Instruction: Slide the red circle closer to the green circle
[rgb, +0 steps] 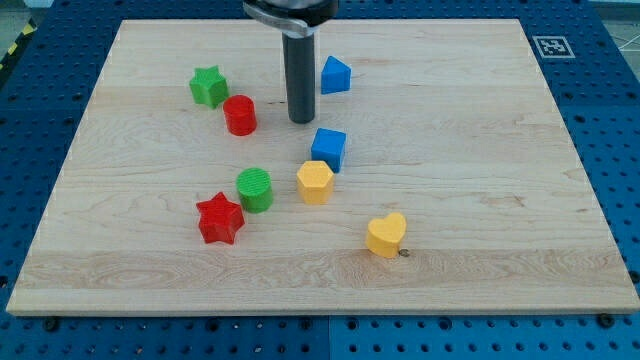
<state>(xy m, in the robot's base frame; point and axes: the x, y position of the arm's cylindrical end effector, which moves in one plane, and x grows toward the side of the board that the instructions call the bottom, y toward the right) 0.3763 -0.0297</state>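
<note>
The red circle (240, 115) stands on the wooden board (480, 200) in the upper left part of the view. The green circle (255, 189) stands below it, near the board's middle, with a clear gap between the two. My tip (302, 121) rests on the board just to the right of the red circle, apart from it, and above the blue cube (328, 149). The dark rod rises from the tip to the view's top.
A green star (209, 86) sits up-left of the red circle. A red star (220, 218) touches the green circle's lower left. A yellow hexagon (314, 182), a blue triangle (335, 75) and a yellow heart (386, 235) also lie on the board.
</note>
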